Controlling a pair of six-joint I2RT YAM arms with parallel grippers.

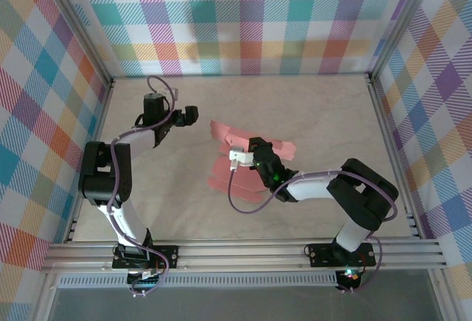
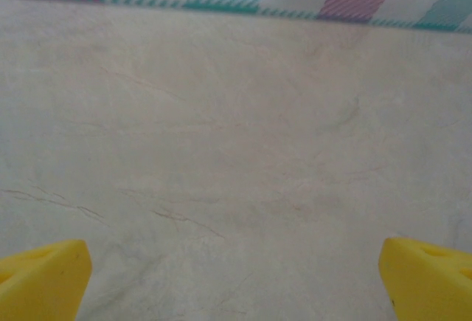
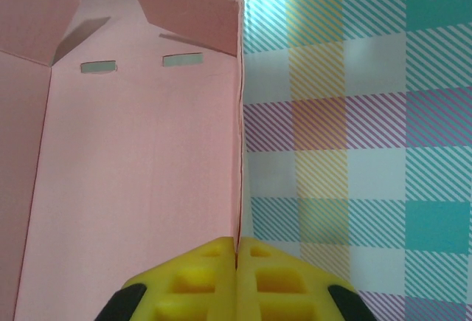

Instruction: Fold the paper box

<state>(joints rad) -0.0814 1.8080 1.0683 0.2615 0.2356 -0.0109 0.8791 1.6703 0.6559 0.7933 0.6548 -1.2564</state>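
The paper box (image 1: 234,160) is a salmon-pink card blank with flaps, partly lifted off the table at its middle. My right gripper (image 1: 259,160) is shut on it, its yellow fingers (image 3: 214,277) pinching one thin edge of a panel. In the right wrist view the paper box (image 3: 140,151) spreads to the left with two slots and raised flaps at the top. My left gripper (image 1: 193,114) hovers open to the left of the blank, apart from it. Its yellow fingertips (image 2: 44,277) stand wide over bare tabletop.
The marbled beige tabletop (image 1: 310,107) is boxed in by plaid walls (image 1: 251,18) at the back and sides. An aluminium rail (image 1: 243,251) runs along the near edge by both arm bases. Purple cables loop off each arm.
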